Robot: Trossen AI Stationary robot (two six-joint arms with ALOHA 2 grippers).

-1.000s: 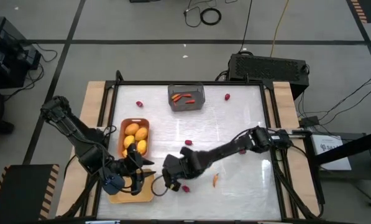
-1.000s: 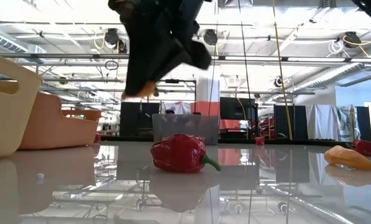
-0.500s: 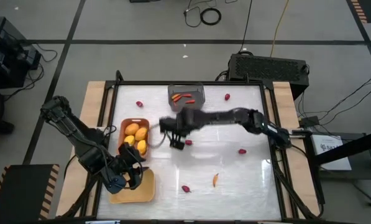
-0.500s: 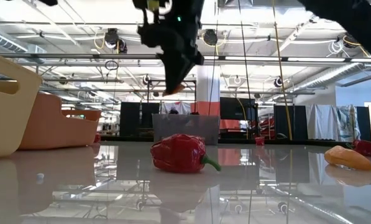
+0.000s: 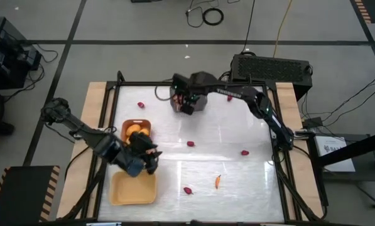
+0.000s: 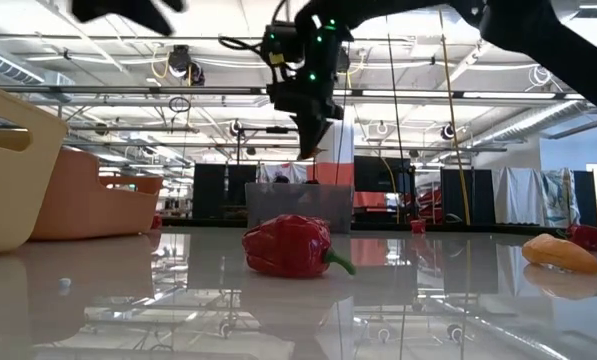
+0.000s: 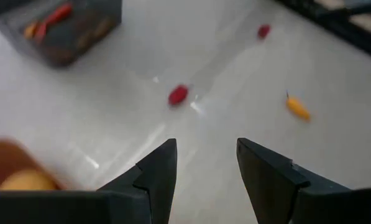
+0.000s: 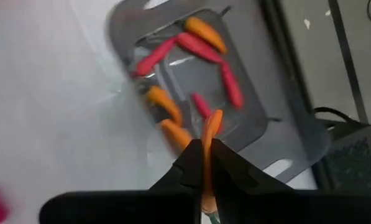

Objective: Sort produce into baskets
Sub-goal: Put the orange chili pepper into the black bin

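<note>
Right end effector (image 8: 205,163), clamped on a thin orange carrot-like stick (image 8: 208,140), hangs over the grey box-like bin (image 5: 188,100) at upper centre of the high view; release off-centre risks the stick striking the rim and bouncing onto the worktop (image 5: 237,144).

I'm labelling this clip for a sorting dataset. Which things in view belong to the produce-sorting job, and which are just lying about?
Part of the job:
- grey bin with chilli-like pieces
- orange chilli pinched in the right end effector above the bin
- orange tray of yellow fruits
- pale yellow tray
- loose red pepper
- loose orange piece
- left end effector, open, empty

Lying about:
- black box behind the table
- coiled cable on the floor
</note>
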